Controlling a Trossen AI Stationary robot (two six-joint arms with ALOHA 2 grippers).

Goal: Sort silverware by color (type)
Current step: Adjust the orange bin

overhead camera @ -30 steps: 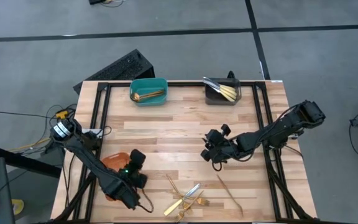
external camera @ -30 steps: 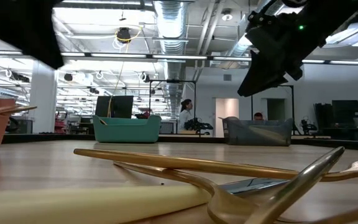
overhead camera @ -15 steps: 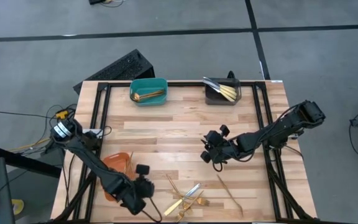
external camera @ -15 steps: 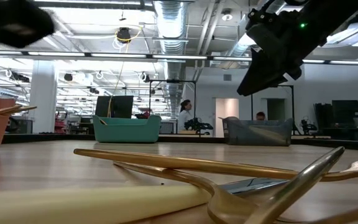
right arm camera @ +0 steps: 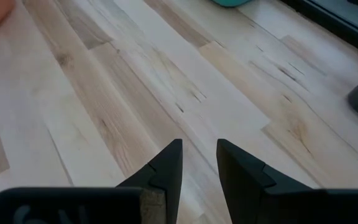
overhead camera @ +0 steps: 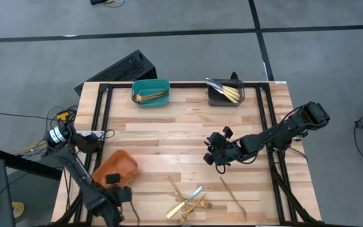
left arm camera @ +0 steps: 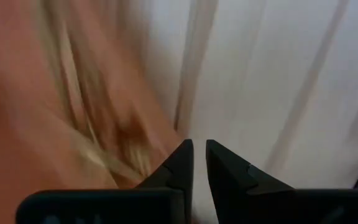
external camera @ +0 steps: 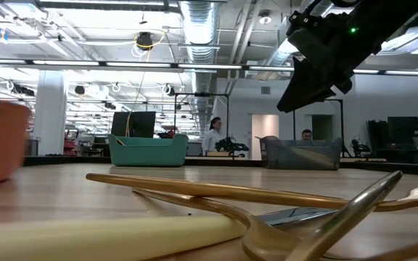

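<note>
Left arm: bent low along the table's near-left edge; left gripper [overhead camera: 117, 194] beside the orange plastic bin [overhead camera: 114, 166]. In its wrist view the fingers [left arm camera: 180, 163] stand nearly closed, a thin gap between them, nothing held.

Right arm: stretched from the right edge toward table centre; right gripper [overhead camera: 214, 156] hovers over bare light wooden slat table [overhead camera: 169, 135]. Fingers [right arm camera: 166, 163] slightly apart, empty.

Slim gold-coloured silverware, loose pile [overhead camera: 190, 200]: crossed pieces near the front edge, centre. One lone gold piece [overhead camera: 233, 196] lies just right of the pile.

Teal plastic bin [overhead camera: 150, 92]: far edge, holds gold pieces.

Dark grey plastic bin [overhead camera: 225, 93]: far edge, holds knives with pale yellow handles and silvery blades.
</note>
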